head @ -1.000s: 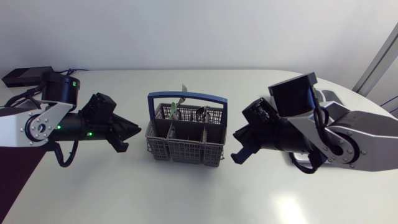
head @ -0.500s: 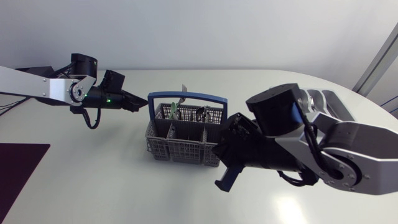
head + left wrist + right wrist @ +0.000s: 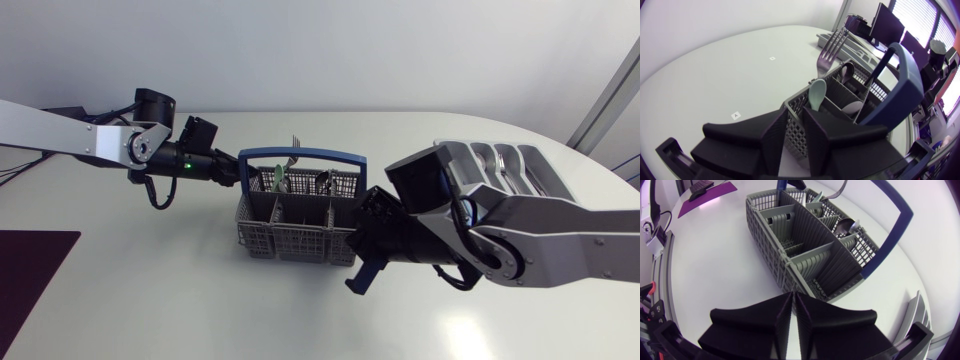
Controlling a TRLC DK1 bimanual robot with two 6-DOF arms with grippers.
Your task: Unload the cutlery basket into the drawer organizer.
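The grey cutlery basket (image 3: pixel 290 225) with a blue arched handle (image 3: pixel 300 155) stands mid-table. In its far compartments are a fork (image 3: pixel 293 150), a pale green spoon (image 3: pixel 816 94) and a dark spoon (image 3: pixel 846 72). My left gripper (image 3: pixel 232 172) is at the basket's far left corner. Its fingers stand narrowly apart astride the wall (image 3: pixel 796 130), open. My right gripper (image 3: pixel 358 280) hangs low by the basket's (image 3: pixel 805 245) front right corner, shut with nothing in it. The grey drawer organizer (image 3: pixel 505 165) lies at the back right, partly hidden by my right arm.
A dark purple mat (image 3: pixel 30 270) lies at the table's front left edge. A black box (image 3: pixel 55 113) sits at the back left. Bare table stretches in front of the basket.
My left arm swung from the table's left up to the basket's far left corner. My right arm pushed forward and down toward the front right corner, uncovering the organizer, and its fingers closed.
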